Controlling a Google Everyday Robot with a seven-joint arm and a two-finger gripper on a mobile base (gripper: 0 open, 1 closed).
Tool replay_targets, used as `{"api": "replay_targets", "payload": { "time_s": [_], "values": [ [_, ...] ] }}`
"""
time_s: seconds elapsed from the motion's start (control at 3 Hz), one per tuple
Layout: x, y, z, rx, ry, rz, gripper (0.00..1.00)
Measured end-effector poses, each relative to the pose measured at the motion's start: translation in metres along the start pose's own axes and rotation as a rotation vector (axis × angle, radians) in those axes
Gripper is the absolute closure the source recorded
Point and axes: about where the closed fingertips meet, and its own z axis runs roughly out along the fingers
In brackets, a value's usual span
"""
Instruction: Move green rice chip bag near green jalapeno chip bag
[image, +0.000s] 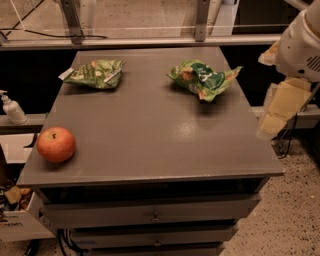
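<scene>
The rice bag (202, 79) is seen lying crumpled on the far right part of the counter (150, 135), with nothing gripping it. The jalapeno bag (95, 73) is laid flat at the far left, well apart from it, with bare counter between the two. An apple (56, 144) is placed near the front left edge, a pump bottle (11, 107) is seen off the counter to the left, and the pincer (277, 112) is held beyond the right edge, clear of both bags, grasping nothing visible; it is fully open.
</scene>
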Motion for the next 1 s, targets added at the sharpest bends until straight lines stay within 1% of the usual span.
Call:
{"api": "replay_targets", "payload": {
  "time_s": [0.33,0.67,1.0],
  "values": [
    [-0.038,-0.039,0.043,-0.013,-0.074,-0.006,0.00],
    [-0.068,-0.088,0.082,0.020,-0.133,-0.005,0.00],
    [-0.077,-0.141,0.116,0.071,-0.164,0.031,0.00]
  ]
}}
